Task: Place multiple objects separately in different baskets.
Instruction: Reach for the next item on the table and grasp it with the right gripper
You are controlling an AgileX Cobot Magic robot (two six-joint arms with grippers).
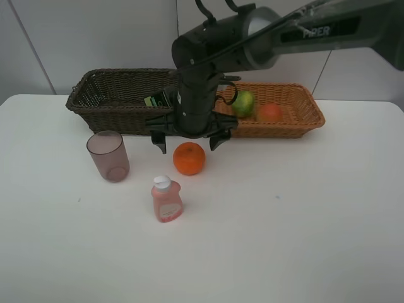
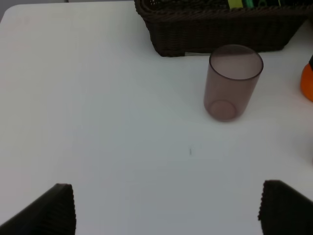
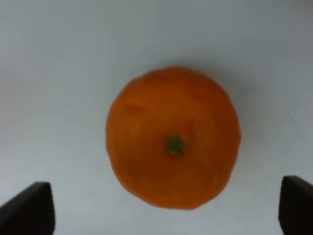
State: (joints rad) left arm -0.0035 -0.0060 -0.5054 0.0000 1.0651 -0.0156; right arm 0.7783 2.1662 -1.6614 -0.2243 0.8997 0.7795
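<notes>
Two baskets: dark basket (image 1: 104, 107) and tan basket (image 1: 297, 120) stand in a row on the white desk (image 1: 315, 221), both behind the orange (image 1: 189, 158); the dark one is to its back left, the tan one to its back right.
Orange: on the desk, stem end up, outside both baskets.
Right pincer (image 1: 188, 144): open wide, pointing down just above the orange with one finger on each side; in the wrist view both tips stand clear of the peel.
Right arm (image 1: 265, 35): black, hides where the baskets meet.
Cup (image 1: 108, 156): upright, mouth up, left of the orange.
Pink bottle (image 1: 166, 199): upright, white cap on, near the orange, in front and slightly left.
Package: dark green, in the dark basket, behind and left of the orange, partly hidden.
Green fruit (image 1: 243, 103): in the tan basket, at the end nearer the orange.
Red fruit (image 1: 270, 112): in the tan basket, just beside the green fruit, on its side away from the orange.
Left pincer (image 2: 171, 210): open, holding nothing, over bare desk; its view catches an edge of the orange.
</notes>
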